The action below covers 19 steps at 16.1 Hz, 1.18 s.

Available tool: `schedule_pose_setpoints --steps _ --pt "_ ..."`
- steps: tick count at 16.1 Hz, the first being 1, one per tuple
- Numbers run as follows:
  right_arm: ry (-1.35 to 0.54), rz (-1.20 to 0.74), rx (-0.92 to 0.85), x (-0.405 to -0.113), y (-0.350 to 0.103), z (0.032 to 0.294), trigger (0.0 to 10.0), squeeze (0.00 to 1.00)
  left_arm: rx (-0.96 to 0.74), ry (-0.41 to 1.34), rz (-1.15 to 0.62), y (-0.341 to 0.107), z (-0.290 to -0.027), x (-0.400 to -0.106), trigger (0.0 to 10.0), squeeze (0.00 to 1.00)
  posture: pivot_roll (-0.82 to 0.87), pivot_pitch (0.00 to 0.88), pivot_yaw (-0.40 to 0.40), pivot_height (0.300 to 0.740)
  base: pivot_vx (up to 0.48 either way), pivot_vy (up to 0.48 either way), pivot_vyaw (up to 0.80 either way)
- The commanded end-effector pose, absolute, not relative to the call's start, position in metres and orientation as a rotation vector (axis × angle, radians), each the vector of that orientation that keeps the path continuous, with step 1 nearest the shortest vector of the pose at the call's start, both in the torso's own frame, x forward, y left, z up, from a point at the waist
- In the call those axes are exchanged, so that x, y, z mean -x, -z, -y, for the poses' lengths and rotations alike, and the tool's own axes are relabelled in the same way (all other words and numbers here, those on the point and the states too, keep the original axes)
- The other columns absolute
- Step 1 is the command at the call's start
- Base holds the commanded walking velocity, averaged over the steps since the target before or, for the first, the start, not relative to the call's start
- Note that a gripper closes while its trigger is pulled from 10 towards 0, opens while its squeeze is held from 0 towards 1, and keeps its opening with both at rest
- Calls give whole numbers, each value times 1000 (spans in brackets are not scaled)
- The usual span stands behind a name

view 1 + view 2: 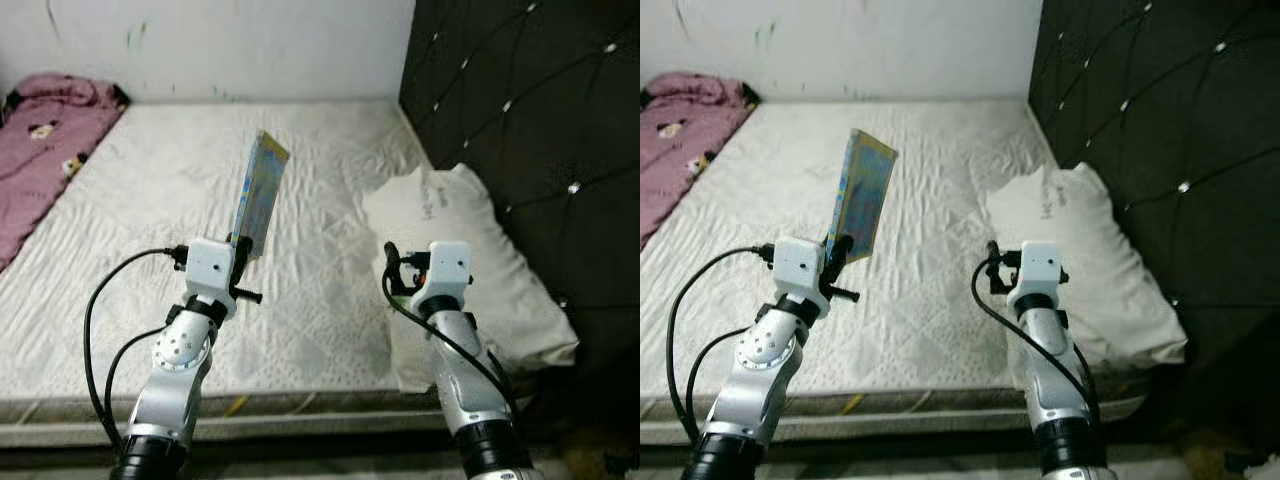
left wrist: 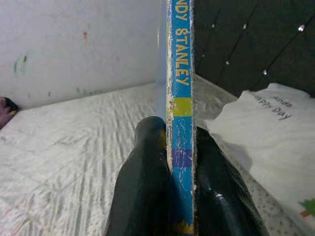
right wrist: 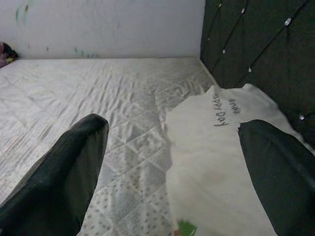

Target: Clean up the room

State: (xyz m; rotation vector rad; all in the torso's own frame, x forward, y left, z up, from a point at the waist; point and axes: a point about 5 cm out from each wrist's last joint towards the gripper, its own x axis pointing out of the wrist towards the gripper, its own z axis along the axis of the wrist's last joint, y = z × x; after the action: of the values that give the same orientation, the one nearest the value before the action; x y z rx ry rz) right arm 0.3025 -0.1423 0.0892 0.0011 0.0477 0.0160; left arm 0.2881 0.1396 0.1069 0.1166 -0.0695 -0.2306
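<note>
A thin blue and yellow book (image 1: 259, 192) stands upright above the white mattress (image 1: 150, 260), held by its lower edge in my left gripper (image 1: 241, 250). In the left wrist view the book's spine (image 2: 180, 113) is clamped between the two black fingers (image 2: 147, 182). My right gripper (image 3: 172, 152) hovers open over the bed's right side, with nothing between its wide-spread fingers (image 3: 74, 167). Its wrist (image 1: 440, 270) hangs just above the near edge of a white pillow (image 1: 470, 250).
A black tufted headboard (image 1: 530, 110) runs along the right. A pink blanket (image 1: 45, 150) lies bunched at the bed's far left. A white wall (image 1: 220, 45) closes the far side. The bed's front edge (image 1: 300, 400) is just below my arms.
</note>
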Motion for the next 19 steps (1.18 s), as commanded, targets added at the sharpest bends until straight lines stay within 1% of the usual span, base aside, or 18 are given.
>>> schedule_pose_setpoints --steps 1,2,7,8,9,11,12,15,19 --pt "-33 -21 -2 -305 -96 139 10000 0 -126 203 115 -117 -144 -290 10000 0 14 0 29 740 0 0 419" --pt "-32 -22 -3 -305 -96 139 10000 0 -127 194 111 -117 -145 -290 10000 0 14 0 29 740 0 0 419" --pt "-26 -27 -8 -305 -94 139 10000 0 -155 172 110 -117 -148 -291 10000 0 19 0 30 740 0 0 0" --pt "-26 -28 -9 -305 -94 139 10000 0 -193 153 121 -118 -149 -293 10000 0 20 0 29 740 0 0 0" --pt "-25 -29 -11 -305 -94 139 10000 0 -195 147 141 -120 -152 -295 10000 0 23 0 29 740 0 0 0" --pt "-25 -30 -14 -305 -94 138 10000 0 -126 191 159 -123 -160 -295 10000 0 25 0 30 740 0 0 0" --pt "-22 -30 -17 -306 -94 139 10000 0 -133 156 159 -123 -163 -296 10000 0 25 0 30 740 0 0 0" --pt "-19 -30 -21 -305 -94 139 10000 0 -157 99 145 -121 -162 -296 10000 0 24 0 33 740 0 0 0" --pt "-20 -30 -18 -305 -94 140 10000 0 -102 162 133 -119 -158 -295 10000 0 21 0 30 740 0 0 0"
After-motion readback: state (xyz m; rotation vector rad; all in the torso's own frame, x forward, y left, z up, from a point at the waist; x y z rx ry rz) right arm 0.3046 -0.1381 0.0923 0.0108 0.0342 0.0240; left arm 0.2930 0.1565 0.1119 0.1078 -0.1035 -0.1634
